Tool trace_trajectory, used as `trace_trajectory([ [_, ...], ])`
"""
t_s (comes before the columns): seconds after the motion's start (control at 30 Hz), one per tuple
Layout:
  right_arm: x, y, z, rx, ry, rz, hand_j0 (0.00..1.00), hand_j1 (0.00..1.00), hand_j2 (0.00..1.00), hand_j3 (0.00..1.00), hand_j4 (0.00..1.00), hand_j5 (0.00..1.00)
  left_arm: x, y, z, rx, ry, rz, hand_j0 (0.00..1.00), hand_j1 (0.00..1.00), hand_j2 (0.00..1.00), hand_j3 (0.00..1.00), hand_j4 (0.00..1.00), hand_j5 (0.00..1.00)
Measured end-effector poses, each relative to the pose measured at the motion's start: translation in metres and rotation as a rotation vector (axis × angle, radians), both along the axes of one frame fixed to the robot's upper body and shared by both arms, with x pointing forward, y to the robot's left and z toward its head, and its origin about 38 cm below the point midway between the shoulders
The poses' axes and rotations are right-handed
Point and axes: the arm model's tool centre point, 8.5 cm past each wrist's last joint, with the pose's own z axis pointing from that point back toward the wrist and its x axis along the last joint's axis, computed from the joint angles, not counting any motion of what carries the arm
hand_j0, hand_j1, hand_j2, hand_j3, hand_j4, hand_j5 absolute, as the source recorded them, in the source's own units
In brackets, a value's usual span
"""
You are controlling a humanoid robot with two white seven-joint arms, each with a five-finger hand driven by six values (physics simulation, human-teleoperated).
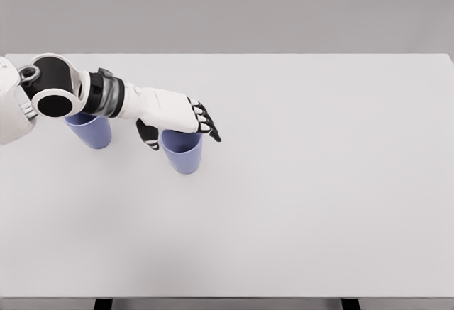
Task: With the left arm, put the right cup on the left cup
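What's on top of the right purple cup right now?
The left hand sits over the right cup, covering its rim. Whether the fingers grip it, and what's inside, is hidden.

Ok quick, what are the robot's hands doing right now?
Left hand: over the right cup, fingers around its rim; a firm grip cannot be told.
Right hand: not in view.
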Motion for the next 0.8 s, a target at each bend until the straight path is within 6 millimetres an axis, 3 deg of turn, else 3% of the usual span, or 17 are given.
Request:
trace_trajectory([
  [0.33, 0.0, 0.0, 0.0, 0.0, 0.0, 0.0, 1.0, 1.0, 1.0, 1.0, 1.0, 1.0, 0.0005, -0.001, -0.0047, 0.003, 0.006, 0.002, 0.97, 0.97, 0.97, 0.97, 0.97, 0.97],
  [0.8, 0.0, 0.0, 0.0, 0.0, 0.0, 0.0, 1.0, 1.0, 1.0, 1.0, 1.0, 1.0, 0.0008, 0.0001, -0.0049, 0.01, 0.005, 0.003, 0.76, 0.76, 0.76, 0.76, 0.76, 0.76],
])
